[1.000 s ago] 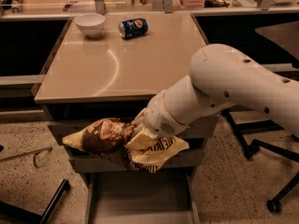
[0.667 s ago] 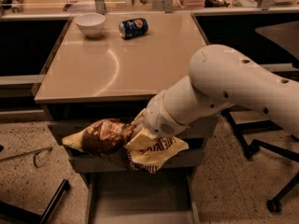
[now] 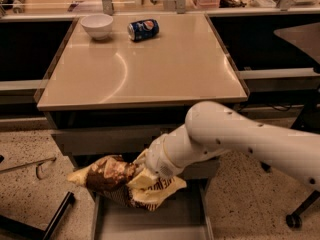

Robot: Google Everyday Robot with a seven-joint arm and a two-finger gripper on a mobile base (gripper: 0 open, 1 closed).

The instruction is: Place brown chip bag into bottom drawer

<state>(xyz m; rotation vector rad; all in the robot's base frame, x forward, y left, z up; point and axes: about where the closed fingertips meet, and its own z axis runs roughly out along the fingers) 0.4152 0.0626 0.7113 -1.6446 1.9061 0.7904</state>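
Observation:
The brown chip bag, crinkled dark brown with pale yellow ends, hangs in the air just above the open bottom drawer. My gripper is at the end of the white arm, pressed into the bag's right half and shut on it. The bag covers most of the fingers. The drawer is pulled out below the table, and its flat grey floor shows beneath the bag.
On the tan table top lie a blue soda can on its side and a white bowl. An upper drawer front sits above the bag. A chair base stands right, a black leg left.
The arm has dropped lower, carrying the bag down from drawer-front height to just over the open bottom drawer. Can and bowl have not moved.

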